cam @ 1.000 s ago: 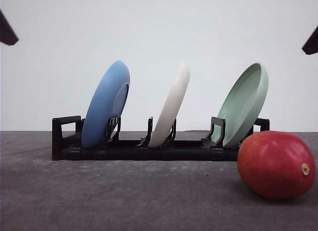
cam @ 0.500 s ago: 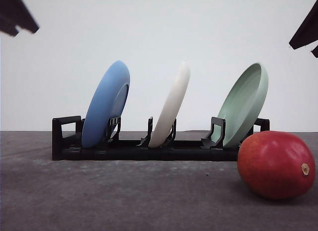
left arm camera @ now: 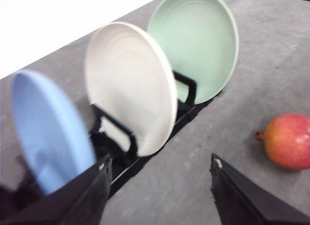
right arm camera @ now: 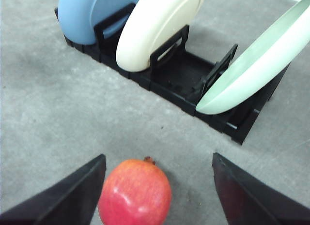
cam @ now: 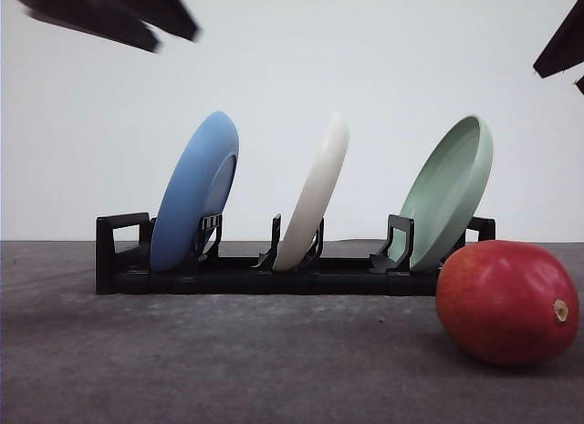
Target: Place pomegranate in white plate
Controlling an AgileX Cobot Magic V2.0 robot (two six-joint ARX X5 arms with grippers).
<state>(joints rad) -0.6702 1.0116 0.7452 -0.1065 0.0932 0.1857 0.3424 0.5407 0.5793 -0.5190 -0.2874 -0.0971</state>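
Note:
The red pomegranate (cam: 507, 302) lies on the grey table at the front right, stem nub facing right. The white plate (cam: 315, 194) stands on edge in the middle slot of a black rack (cam: 274, 271). My left gripper (cam: 114, 14) hangs high at the top left, above the blue plate. In the left wrist view it is open (left arm camera: 160, 161), facing the white plate (left arm camera: 128, 84), with the pomegranate (left arm camera: 289, 140) off to the side. My right gripper (cam: 561, 46) hovers high at the top right, open (right arm camera: 157, 158), with the pomegranate (right arm camera: 134, 193) below, between its fingers and untouched.
A blue plate (cam: 194, 191) leans in the rack's left slot and a pale green plate (cam: 447, 191) in its right slot, close behind the pomegranate. Bare grey table stretches in front of the rack, with a white wall behind.
The left gripper has swept rightward along the top of the front view, now reaching above the blue plate. The right gripper came in slightly, then held. Pomegranate and plates have not moved.

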